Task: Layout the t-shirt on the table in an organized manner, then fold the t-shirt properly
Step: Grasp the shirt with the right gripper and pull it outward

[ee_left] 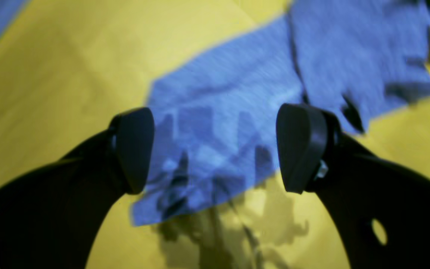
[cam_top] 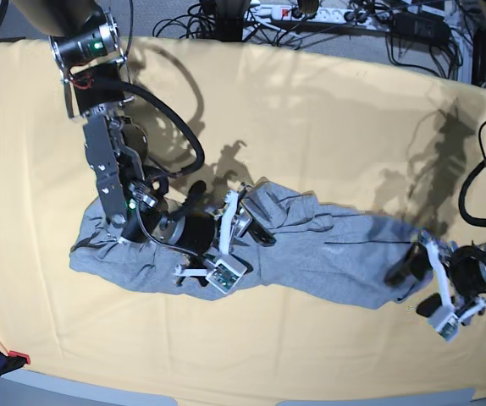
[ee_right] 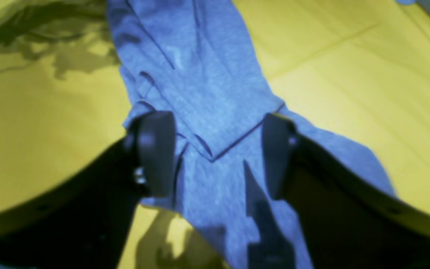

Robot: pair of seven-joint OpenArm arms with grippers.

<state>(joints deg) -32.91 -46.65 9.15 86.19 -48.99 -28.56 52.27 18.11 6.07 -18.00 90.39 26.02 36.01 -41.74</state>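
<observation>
Past the far edge I see a white power strip [cam_top: 298, 12] with plugs in it, lying on grey floor [cam_top: 167, 21]. Black cables [cam_top: 218, 25] tangle around it, and a dark adapter box [cam_top: 416, 30] sits to its right. At my near left corner, something red and black [cam_top: 2, 359] pokes out.

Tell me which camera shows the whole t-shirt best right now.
The base view: the t-shirt lies bunched in a long strip across the table, both ends visible. The left wrist view shows only a plain end, the right wrist view only creased fabric between the right gripper's fingers.
</observation>
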